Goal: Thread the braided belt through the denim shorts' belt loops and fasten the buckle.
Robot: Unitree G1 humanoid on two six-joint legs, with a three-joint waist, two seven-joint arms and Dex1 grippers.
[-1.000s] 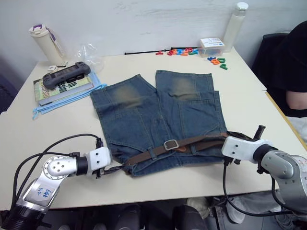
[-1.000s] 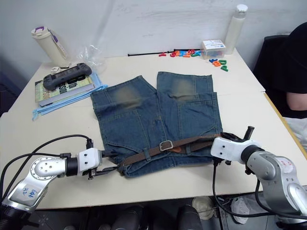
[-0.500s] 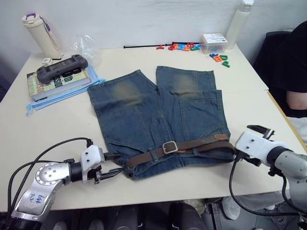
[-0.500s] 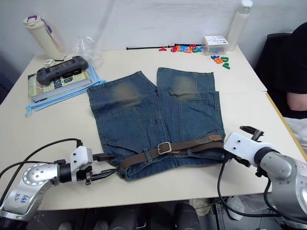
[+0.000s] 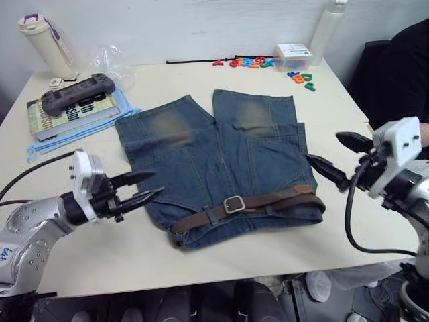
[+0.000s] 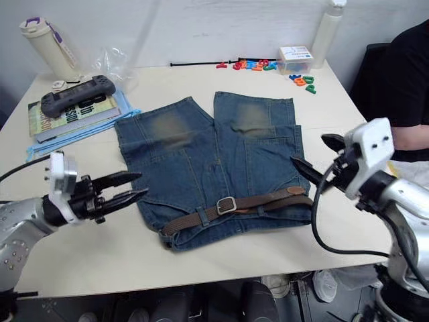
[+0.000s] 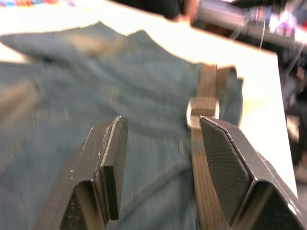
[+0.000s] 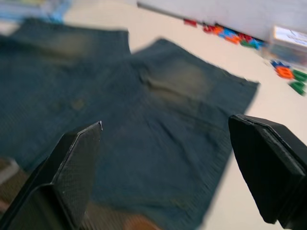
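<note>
The denim shorts lie flat mid-table, waistband toward me. The braided belt runs along the waistband, and its silver buckle rests near the middle. A belt loop crosses over the strap left of the buckle. My left gripper hovers open at the shorts' left edge, holding nothing. In the left wrist view the buckle and the belt lie ahead of its right finger. My right gripper is raised beside the shorts' right edge, wide open and empty, and in its wrist view the shorts spread between its fingers.
A book with a grey game controller and a blue strap lies far left, beside a cream bottle and a plastic bag. Coloured letters, a small box, a white bottle and a black cable tie line the far edge. A person in black sits at right.
Both grippers have lifted off the belt's ends and pulled away from the shorts. The right gripper has gone from shut to wide open. The camera has shifted.
</note>
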